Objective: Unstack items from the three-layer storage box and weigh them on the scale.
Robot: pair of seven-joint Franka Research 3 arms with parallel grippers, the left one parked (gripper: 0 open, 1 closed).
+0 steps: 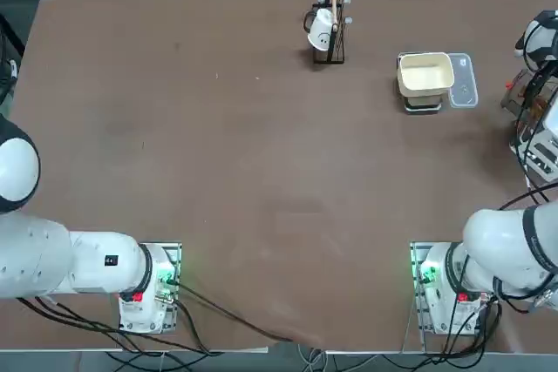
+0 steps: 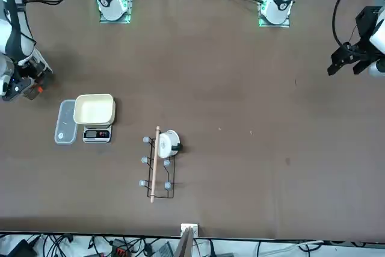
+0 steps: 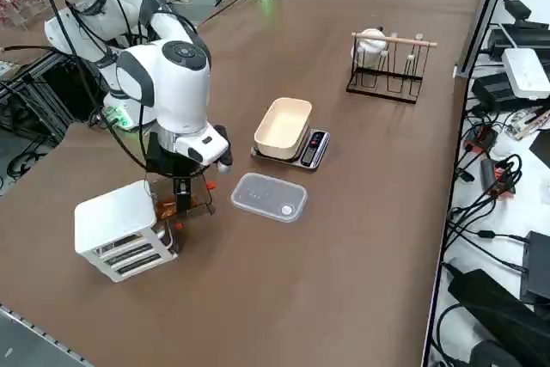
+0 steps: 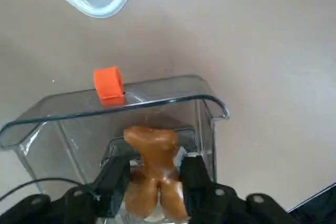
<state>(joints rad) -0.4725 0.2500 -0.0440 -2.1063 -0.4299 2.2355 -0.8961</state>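
Right gripper [image 4: 152, 182] pinching brown item [image 4: 152, 171] inside clear drawer [image 4: 115, 114] beside storage box [image 3: 120, 229] — scale [image 3: 288, 133] tray sitting empty, weighing pending.

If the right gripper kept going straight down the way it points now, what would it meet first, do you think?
Probably the brown food piece already between the right gripper's fingers, then the clear bin floor beneath it; depth is unclear.

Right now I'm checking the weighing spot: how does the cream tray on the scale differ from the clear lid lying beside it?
The cream tray is opaque with raised walls; the clear lid is see-through and lies flat. The tray sits on the scale, whereas the lid rests directly on the table. Both are rounded rectangles with nothing on them. The right gripper holds a brown item over the clear bin.
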